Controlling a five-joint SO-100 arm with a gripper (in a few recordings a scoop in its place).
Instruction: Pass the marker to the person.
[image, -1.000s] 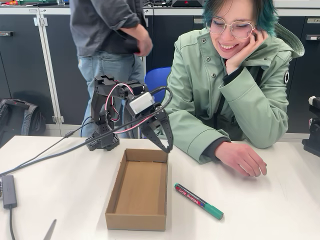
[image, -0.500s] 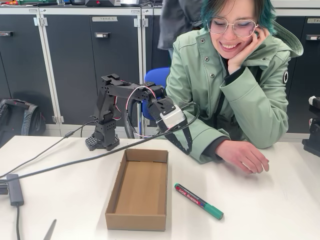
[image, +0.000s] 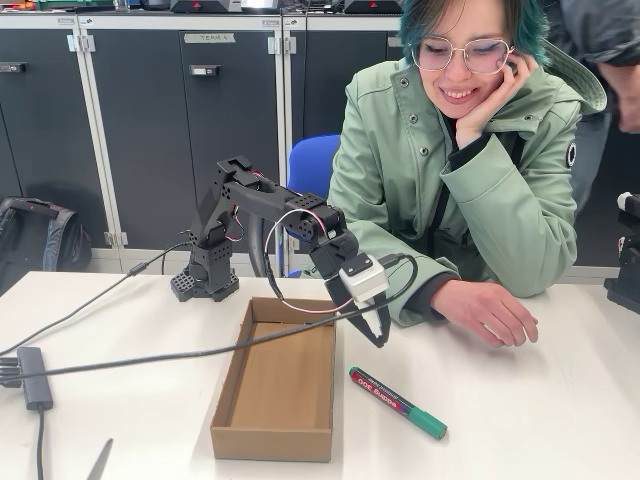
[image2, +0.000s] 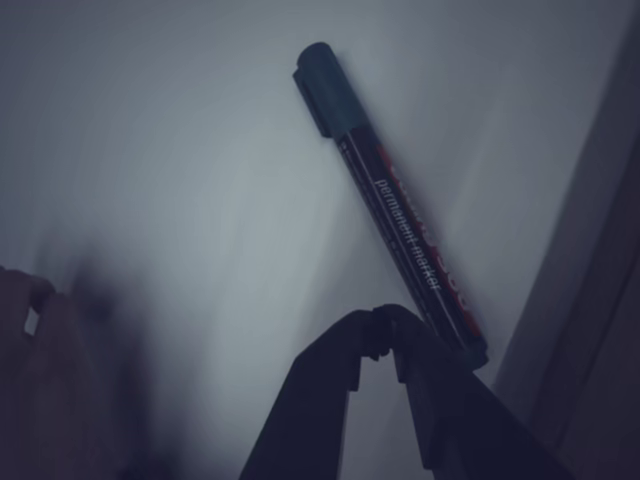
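White table (image: 560, 410), empty cardboard box (image: 276, 378)

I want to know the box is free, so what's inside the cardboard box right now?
The cardboard box shows only its bare brown floor. The near wall hides a strip of floor behind it. The marker lies outside on the table.

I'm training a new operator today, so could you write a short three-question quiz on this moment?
1. True or false: the marker lies on the table, not in the robot's hand.
2. Where is the marker relative to the cardboard box in the fixed view? A) inside it B) right of it C) left of it
3. Fill in: the marker's cap is ____.

Key: 1 true; 2 B; 3 green.
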